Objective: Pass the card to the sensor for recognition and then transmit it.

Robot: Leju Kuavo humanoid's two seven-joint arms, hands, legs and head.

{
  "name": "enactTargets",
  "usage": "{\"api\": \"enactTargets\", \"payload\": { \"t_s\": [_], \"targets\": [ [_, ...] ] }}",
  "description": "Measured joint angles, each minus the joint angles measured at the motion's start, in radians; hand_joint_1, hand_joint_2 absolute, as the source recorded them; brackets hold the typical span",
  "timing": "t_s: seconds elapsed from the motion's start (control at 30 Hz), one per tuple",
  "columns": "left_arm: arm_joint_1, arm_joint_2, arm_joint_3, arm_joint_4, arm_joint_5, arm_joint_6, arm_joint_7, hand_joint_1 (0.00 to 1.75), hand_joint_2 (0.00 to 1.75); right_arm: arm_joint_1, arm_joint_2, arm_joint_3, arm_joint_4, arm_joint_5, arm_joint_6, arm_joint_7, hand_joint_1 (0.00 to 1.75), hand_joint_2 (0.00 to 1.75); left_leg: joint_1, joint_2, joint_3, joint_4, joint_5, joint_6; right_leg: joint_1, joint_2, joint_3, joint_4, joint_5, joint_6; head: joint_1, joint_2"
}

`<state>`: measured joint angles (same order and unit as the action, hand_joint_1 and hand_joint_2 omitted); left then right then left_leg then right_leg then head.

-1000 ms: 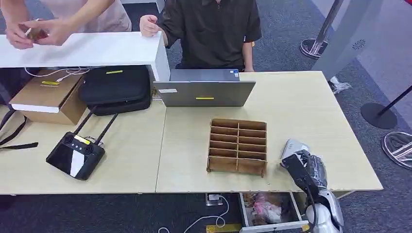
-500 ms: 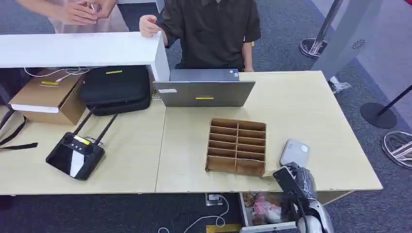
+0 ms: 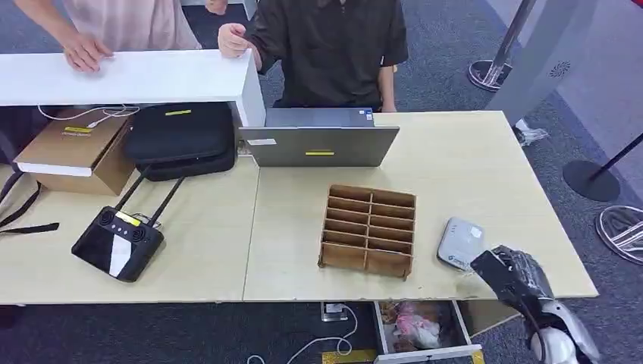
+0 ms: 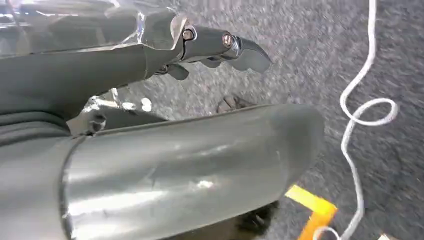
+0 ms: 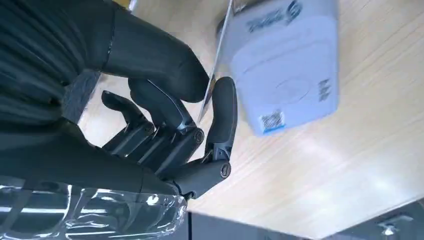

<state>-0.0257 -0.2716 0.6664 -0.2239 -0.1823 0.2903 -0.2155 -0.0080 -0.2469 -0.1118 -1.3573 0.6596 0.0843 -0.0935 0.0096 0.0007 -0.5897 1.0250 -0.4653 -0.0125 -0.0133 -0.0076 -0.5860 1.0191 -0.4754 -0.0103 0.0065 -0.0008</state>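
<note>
My right hand point(image 3: 514, 274) hovers at the table's front edge, just right of the white-grey sensor point(image 3: 460, 243). In the right wrist view this hand point(image 5: 165, 125) pinches a thin card point(image 5: 216, 62), seen edge-on, between thumb and a finger. The card's edge reaches beside the sensor point(image 5: 285, 65), which lies flat on the pale wooden table point(image 5: 350, 150). My left hand point(image 4: 220, 45) hangs over grey carpet with its fingers loosely stretched and nothing in them.
A wooden slotted organiser point(image 3: 369, 227) stands left of the sensor. A laptop point(image 3: 318, 144), black bag point(image 3: 182, 140), cardboard box point(image 3: 72, 148) and remote controller point(image 3: 117, 241) lie further back and left. Two people stand at a white counter point(image 3: 129, 76).
My right hand with the card has drawn back off the sensor towards the organiser's corner, then swung right to the sensor's right side. A person's hands at the counter have shifted.
</note>
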Motion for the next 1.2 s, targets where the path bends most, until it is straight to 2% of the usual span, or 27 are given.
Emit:
{"api": "enactTargets", "payload": {
  "t_s": [0.17, 0.4, 0.8, 1.2],
  "targets": [
    [0.023, 0.002, -0.003, 0.002, 0.001, 0.0, -0.001, 0.0, 0.0, -0.003, -0.027, -0.009, -0.018, 0.013, 0.014, -0.005, 1.75, 1.75, 0.001, 0.0, 0.0, 0.0, -0.001, -0.001, 0.0, 0.0, 0.0, 0.0, -0.001, 0.0, 0.0, 0.0],
    [0.024, 0.001, -0.004, 0.003, -0.003, -0.003, 0.011, 0.0, 0.0, -0.01, -0.028, 0.006, -0.006, 0.021, 0.0, -0.004, 1.75, 1.75, 0.001, 0.0, 0.0, -0.001, 0.0, -0.002, 0.001, 0.0, 0.0, 0.001, -0.001, -0.001, 0.0, 0.0],
    [0.025, 0.0, -0.014, 0.005, -0.009, -0.002, 0.011, 0.0, 0.0, -0.036, -0.013, 0.022, 0.028, 0.019, -0.011, -0.006, 1.75, 1.75, 0.001, 0.0, -0.001, -0.001, 0.0, -0.002, 0.001, -0.001, 0.0, 0.001, -0.001, -0.001, 0.0, 0.0],
    [0.026, -0.002, -0.021, 0.004, -0.011, 0.0, 0.012, 0.0, 0.0, -0.053, 0.008, 0.029, 0.031, 0.035, -0.065, -0.004, 1.75, 1.75, 0.001, 0.0, 0.0, -0.001, 0.0, -0.002, 0.001, -0.001, 0.0, 0.001, -0.001, -0.001, 0.0, 0.0]
  ]
}}
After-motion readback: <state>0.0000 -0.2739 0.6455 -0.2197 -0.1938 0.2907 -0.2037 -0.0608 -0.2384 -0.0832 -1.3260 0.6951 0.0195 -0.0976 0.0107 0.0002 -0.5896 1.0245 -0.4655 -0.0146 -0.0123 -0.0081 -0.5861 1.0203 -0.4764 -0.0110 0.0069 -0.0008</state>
